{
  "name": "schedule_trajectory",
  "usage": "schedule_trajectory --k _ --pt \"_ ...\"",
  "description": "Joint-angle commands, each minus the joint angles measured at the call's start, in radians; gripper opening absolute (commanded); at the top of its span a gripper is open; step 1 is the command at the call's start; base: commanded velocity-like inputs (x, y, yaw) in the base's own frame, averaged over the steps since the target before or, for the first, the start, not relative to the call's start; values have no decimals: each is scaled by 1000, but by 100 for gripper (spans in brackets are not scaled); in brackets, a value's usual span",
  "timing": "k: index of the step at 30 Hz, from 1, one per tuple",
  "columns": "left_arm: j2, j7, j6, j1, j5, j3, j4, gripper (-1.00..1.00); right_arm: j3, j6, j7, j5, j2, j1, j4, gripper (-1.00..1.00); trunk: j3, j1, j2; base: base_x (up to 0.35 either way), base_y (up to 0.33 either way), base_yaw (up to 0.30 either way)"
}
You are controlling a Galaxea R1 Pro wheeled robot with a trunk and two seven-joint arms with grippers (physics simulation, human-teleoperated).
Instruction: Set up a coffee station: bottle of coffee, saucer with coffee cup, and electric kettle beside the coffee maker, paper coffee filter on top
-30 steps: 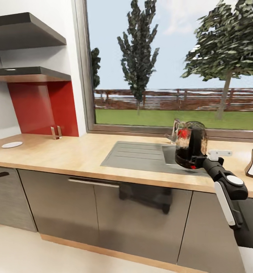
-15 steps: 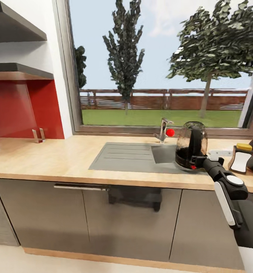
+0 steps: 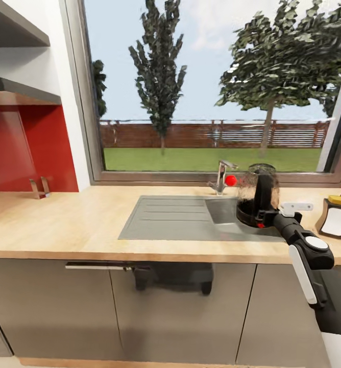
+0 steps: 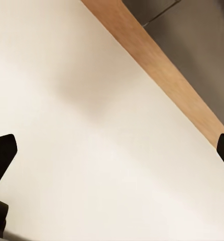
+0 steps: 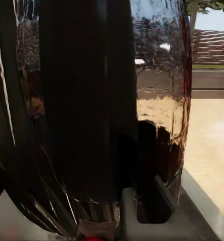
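the right gripper [image 3: 262, 217] has its jaws clamped on the electric kettle [image 3: 258, 194], above the sink [image 3: 180, 217]. the wood-grain desk [image 3: 63, 225] runs under a window [image 3: 211, 87]. the left jaws stand wide over pale floor [image 4: 92, 150].

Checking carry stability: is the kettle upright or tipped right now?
Upright. In the head view the kettle has its lid on top and base level, held by its black handle in the right gripper, above the sink.

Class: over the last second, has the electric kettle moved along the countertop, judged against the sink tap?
Yes. The electric kettle, held in the right claw, was in front of the sink tap; now it is to the tap's right, nearer the bottle of coffee.
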Motion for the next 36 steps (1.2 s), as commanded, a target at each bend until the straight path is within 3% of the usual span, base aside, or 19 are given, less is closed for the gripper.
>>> schedule_trajectory --k 1,12,36 --pt "0 -5 -3 -1 -5 8 2 100 0 5 -5 -7 0 -1 -1 -100 -1 0 -1 11 10 -272" --pt "0 -5 -3 -1 -5 8 2 100 0 5 -5 -5 1 -1 0 -100 -1 0 -1 2 2 -274" --pt "1 -5 -3 -1 -5 8 2 100 1 3 -7 -5 2 -1 1 -100 -1 0 -1 93 0 -146"
